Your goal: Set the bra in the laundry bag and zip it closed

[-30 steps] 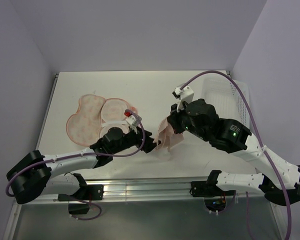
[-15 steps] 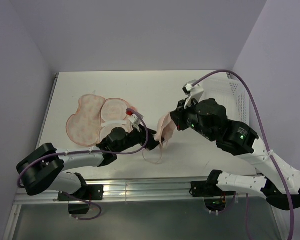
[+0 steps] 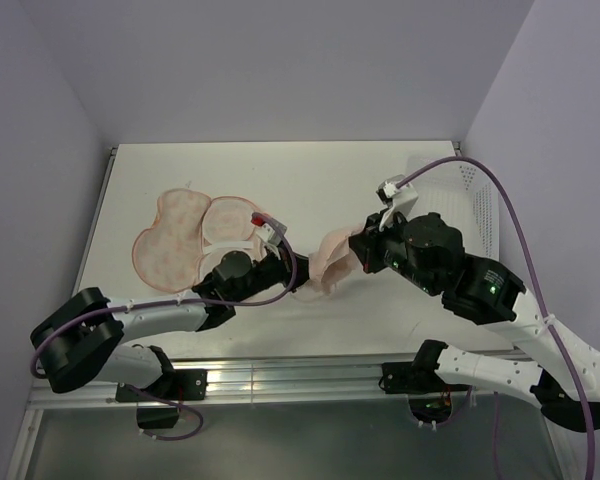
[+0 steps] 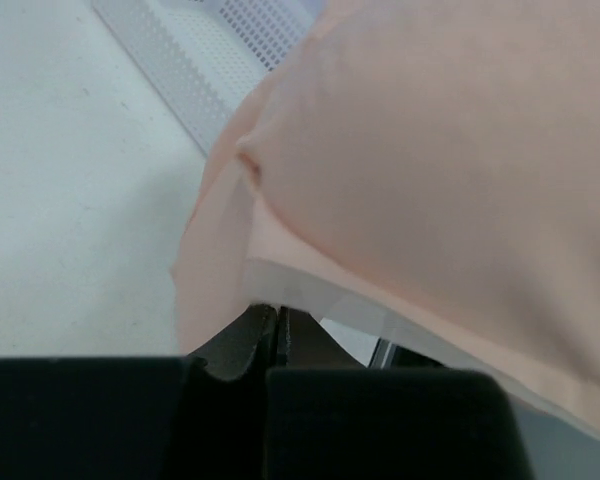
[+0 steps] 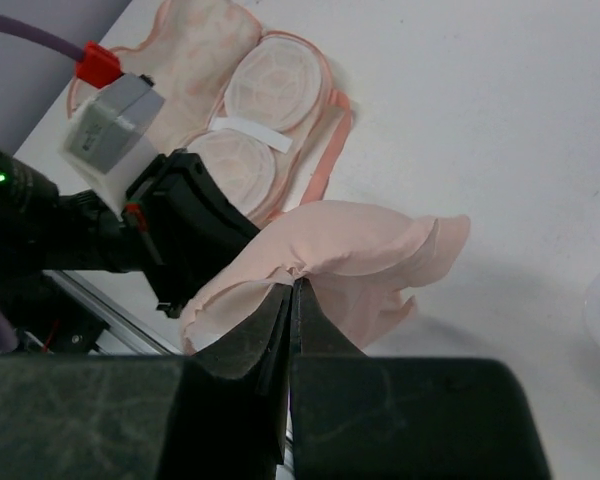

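Observation:
The pale peach bra point(image 3: 330, 262) hangs bunched just above the table's middle, held between both grippers. My left gripper point(image 3: 300, 277) is shut on its lower left edge; in the left wrist view the bra point(image 4: 430, 170) fills the upper right and the closed left gripper point(image 4: 278, 312) pinches its whitish hem. My right gripper point(image 3: 358, 255) is shut on the top fold of the bra point(image 5: 350, 245), seen at the right gripper point(image 5: 295, 285) in its own view. The laundry bag point(image 3: 175, 235) lies open and flat at the left, pale lining up point(image 5: 270, 90).
A white perforated basket point(image 3: 480, 200) stands at the right edge of the table, also seen as the basket point(image 4: 210, 60) in the left wrist view. The left arm's black wrist point(image 5: 195, 235) sits close beside the bra. A metal rail point(image 3: 300, 378) runs along the near edge.
My left gripper, open a second ago, has reached the bra's lower edge and closed on it. The right arm has shifted right, carrying the bra, which now bunches between the two grippers.

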